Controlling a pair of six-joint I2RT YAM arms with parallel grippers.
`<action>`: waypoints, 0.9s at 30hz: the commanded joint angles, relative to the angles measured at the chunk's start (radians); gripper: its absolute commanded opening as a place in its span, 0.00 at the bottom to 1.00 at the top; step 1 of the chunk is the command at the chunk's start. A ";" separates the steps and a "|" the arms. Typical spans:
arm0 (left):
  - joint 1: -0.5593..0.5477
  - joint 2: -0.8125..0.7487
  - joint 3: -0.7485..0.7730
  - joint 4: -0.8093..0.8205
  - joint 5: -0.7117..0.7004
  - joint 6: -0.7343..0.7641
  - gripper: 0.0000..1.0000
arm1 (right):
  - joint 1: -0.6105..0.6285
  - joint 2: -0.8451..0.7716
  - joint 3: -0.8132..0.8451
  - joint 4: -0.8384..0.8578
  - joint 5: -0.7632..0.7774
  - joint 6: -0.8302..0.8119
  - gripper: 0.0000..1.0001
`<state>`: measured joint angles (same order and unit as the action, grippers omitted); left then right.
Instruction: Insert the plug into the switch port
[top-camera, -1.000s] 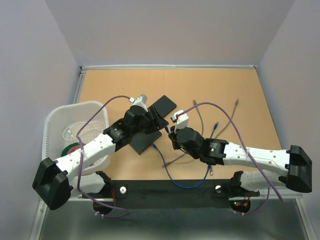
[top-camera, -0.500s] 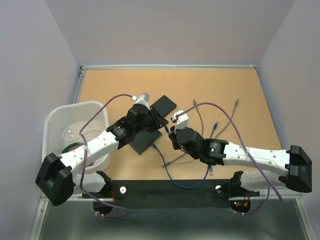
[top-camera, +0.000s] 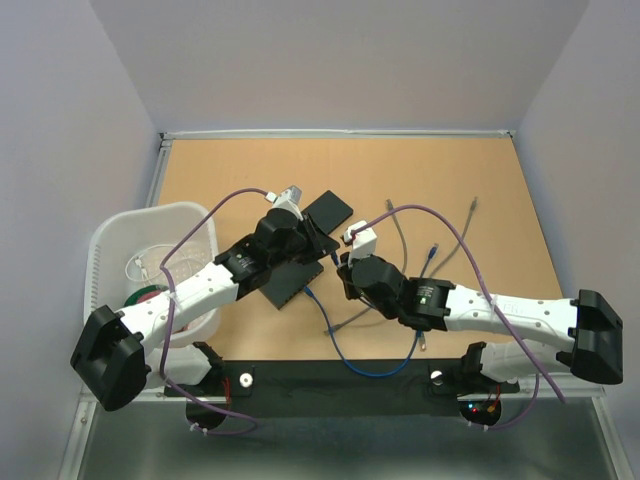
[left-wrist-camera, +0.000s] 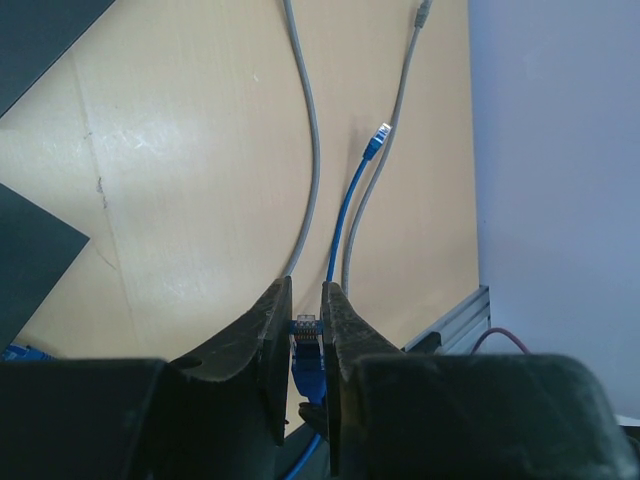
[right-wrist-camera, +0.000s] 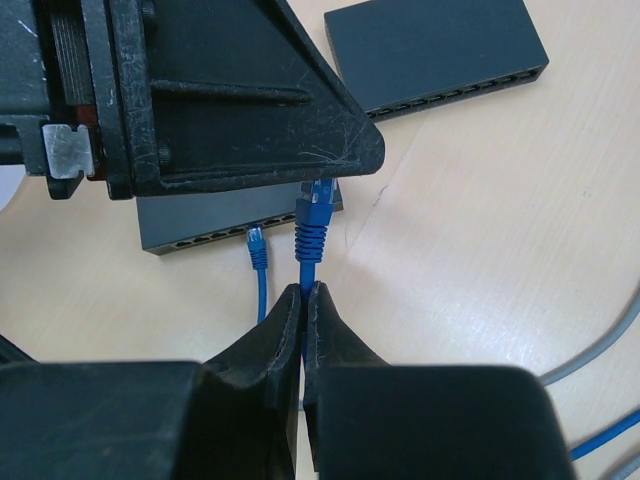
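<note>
1. Landmark: near switch (top-camera: 285, 282), a black box with its port row facing the arms. All places below are given from it.
2. Left gripper (left-wrist-camera: 303, 295): a second ago its fingers stood apart. They have now clenched on the blue plug (left-wrist-camera: 306, 338), and the left wrist view shows the clear connector pinched between the two pads.
3. Right gripper (right-wrist-camera: 303, 295): unchanged, clamped tight on the blue cable (right-wrist-camera: 306, 274) just behind the plug's boot, on the side away from the switch.
4. Blue plug, position: held in the air between the two grippers, well above the switch. The left finger hides its tip in the right wrist view, but it is in no port. It does not look seated.
5. Second blue plug (right-wrist-camera: 257, 240): just in front of the same port row, far below the held one. Whether it is seated is unclear.
6. Second switch (top-camera: 328, 210): beyond the landmark, apart from it and untouched.
7. Grey cables (left-wrist-camera: 310, 150): loose on the table (top-camera: 450, 180), well away from the switch.
8. Reading: both grippers now share the plug end. The left's fresh grip on the connector probably lets it steer the plug, so the right gripper's release comes next, leaving the plug to the left.
</note>
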<state>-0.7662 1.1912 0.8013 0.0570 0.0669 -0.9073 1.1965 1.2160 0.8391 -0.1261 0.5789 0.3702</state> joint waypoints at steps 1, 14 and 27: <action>-0.010 -0.022 0.016 0.038 0.005 0.007 0.00 | 0.008 -0.009 0.057 0.049 0.032 0.010 0.00; -0.008 -0.183 -0.062 0.188 0.022 0.188 0.00 | -0.017 -0.277 0.067 0.075 -0.291 0.035 0.54; -0.008 -0.516 -0.186 0.477 0.191 0.326 0.00 | -0.031 -0.342 0.207 0.083 -0.677 0.041 0.45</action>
<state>-0.7712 0.7193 0.6155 0.3981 0.1818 -0.6361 1.1709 0.8516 1.0134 -0.0673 0.0113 0.4091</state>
